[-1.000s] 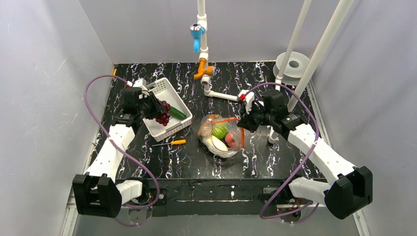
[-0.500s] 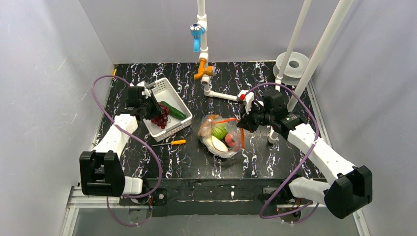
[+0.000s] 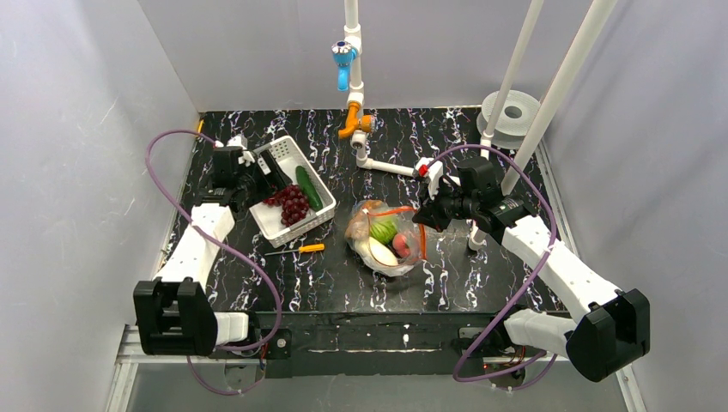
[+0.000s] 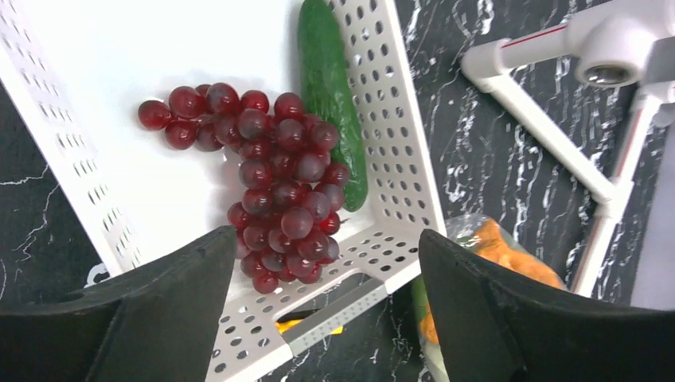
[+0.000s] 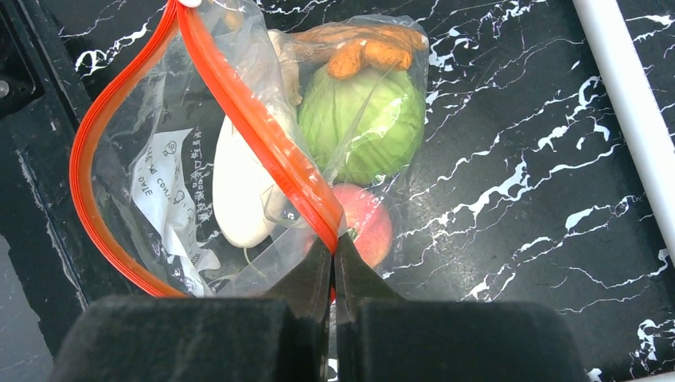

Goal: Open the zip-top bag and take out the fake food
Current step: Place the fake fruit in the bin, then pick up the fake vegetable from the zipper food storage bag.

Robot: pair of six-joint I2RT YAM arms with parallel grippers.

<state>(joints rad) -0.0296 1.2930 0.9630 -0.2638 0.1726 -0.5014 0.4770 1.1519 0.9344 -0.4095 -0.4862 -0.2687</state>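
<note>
The zip-top bag lies at mid-table with its mouth held open. My right gripper is shut on its orange-red zip strip. Inside the bag I see fake food: a green round vegetable, a white egg-shaped piece, a pink-red peach and an orange piece. The dark red grape bunch and the cucumber lie in the white basket. My left gripper hovers open above the basket's left side, holding nothing.
An orange-handled tool lies on the table just in front of the basket. White pipework with an orange valve stands behind the bag. Two slanted white poles and a white spool stand at the right.
My left gripper has opened and let go of the grape bunch, which now lies in the basket beside the cucumber. The right gripper and the bag have not moved.
</note>
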